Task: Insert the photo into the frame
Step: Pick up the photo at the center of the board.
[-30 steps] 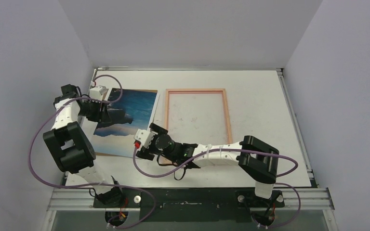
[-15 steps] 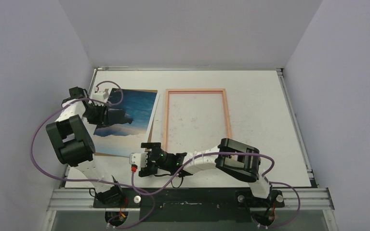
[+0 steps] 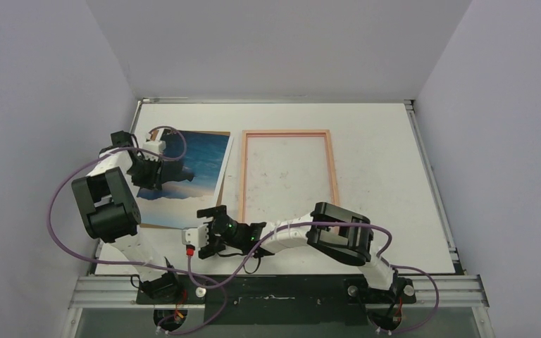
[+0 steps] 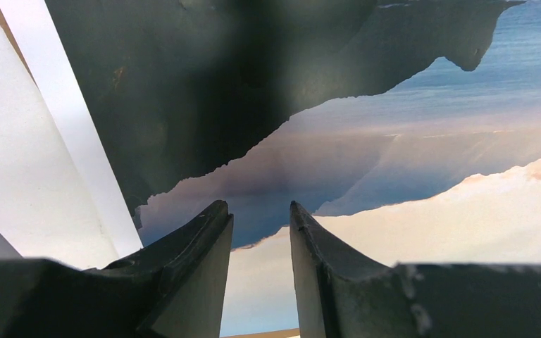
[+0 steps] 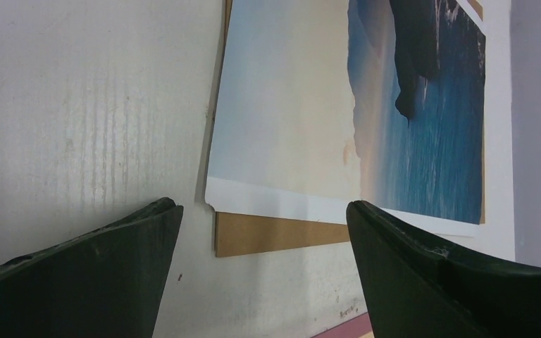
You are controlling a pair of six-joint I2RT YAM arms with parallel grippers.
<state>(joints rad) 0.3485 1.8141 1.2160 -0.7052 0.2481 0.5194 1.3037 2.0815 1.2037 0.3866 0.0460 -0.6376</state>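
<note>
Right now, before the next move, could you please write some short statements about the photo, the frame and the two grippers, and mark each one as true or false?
1. The photo already lies inside the frame. False: it lies to the left of the frame, on the brown backing board.
2. The right gripper has its jaws wide apart. True.
3. Only bare table shows inside the frame. True.
4. The left gripper is holding the frame. False: it is over the photo, with nothing between its jaws.
</note>
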